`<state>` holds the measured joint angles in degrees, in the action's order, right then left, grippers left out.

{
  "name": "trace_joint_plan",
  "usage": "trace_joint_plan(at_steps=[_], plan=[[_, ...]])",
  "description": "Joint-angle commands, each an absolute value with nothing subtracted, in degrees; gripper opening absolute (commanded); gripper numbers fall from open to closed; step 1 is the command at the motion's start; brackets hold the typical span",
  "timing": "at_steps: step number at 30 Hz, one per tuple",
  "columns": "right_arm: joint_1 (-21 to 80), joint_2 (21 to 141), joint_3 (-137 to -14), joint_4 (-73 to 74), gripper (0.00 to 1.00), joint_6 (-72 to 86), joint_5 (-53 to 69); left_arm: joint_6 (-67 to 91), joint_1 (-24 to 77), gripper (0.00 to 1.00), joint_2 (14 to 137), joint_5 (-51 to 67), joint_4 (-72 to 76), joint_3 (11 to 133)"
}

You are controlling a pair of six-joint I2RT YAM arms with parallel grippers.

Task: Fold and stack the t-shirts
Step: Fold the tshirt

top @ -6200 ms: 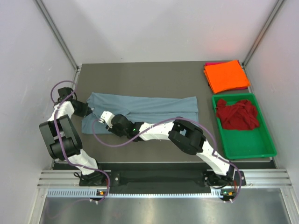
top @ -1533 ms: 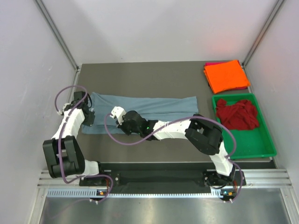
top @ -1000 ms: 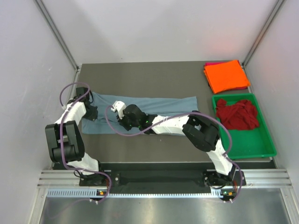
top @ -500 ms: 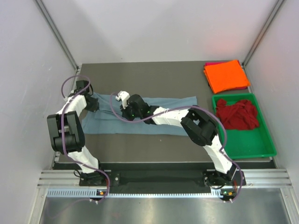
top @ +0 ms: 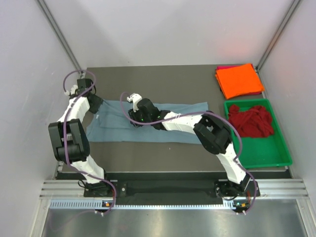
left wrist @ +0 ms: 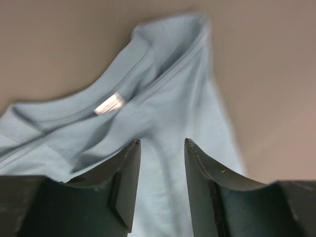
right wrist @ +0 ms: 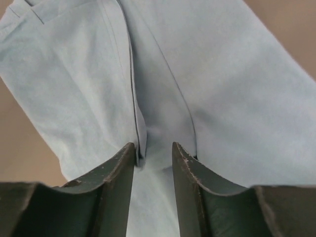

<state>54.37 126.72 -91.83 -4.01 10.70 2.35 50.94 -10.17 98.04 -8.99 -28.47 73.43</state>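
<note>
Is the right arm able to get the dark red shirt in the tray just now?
Likely not yet: its end effector is open over the blue-grey shirt far from the tray; nothing covers the dark red shirt.

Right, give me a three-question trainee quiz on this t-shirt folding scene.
1. True or false: the crumpled dark red cotton t-shirt lies in the green plastic tray.
2. Fill in: the folded bright orange cotton t-shirt rests on a ___ t-shirt.
3. What are the left gripper and right gripper both open over? A) the orange t-shirt B) the dusty blue-grey cotton t-shirt C) the tray
Key: 1 true; 2 the magenta-pink t-shirt; 3 B.
</note>
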Motion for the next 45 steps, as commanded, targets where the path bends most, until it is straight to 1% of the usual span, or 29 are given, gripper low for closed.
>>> trace_joint_plan(at_steps=[1,2,7,11,20,27,39,41,42,43,45], plan=[[54.7,120.5,-89.8,-5.3,0.39,14.7,1.8,46.6,-9.8,0.45,93.5,-7.4,-26.3,66.8],[54.7,120.3,-89.3,-6.0,0.41,14.9,1.8,46.2,-9.8,0.45,92.4,-6.4,-25.5,65.7],[55.0,120.1,-87.5,-7.4,0.42,15.5,4.0,45.7,-9.6,0.42,92.0,-2.6,-24.4,62.1],[55.7,119.8,-86.4,-9.8,0.41,14.8,5.8,45.7,-9.3,0.41,92.8,-2.6,-24.9,62.0],[56.0,121.8,-87.2,-10.0,0.42,14.5,6.5,46.7,-9.1,0.40,96.3,-4.2,-24.7,62.2],[56.3,124.1,-88.6,-9.8,0.40,15.3,6.2,46.7,-9.1,0.39,99.0,-4.8,-25.1,63.4],[56.4,127.4,-90.0,-9.5,0.34,15.6,5.1,46.4,-9.1,0.38,101.0,-7.2,-25.6,64.5],[56.4,127.5,-89.9,-9.7,0.30,15.7,4.9,46.4,-9.1,0.38,101.3,-7.6,-25.7,64.6],[56.4,127.4,-89.6,-9.7,0.26,15.7,4.7,46.4,-9.1,0.38,101.3,-7.9,-25.8,64.7],[56.4,127.2,-89.2,-10.0,0.15,15.5,4.6,46.3,-9.1,0.39,101.6,-8.3,-25.8,64.7],[56.3,125.9,-87.4,-11.2,0.02,15.2,4.0,46.0,-9.0,0.39,102.0,-9.4,-26.0,65.0]])
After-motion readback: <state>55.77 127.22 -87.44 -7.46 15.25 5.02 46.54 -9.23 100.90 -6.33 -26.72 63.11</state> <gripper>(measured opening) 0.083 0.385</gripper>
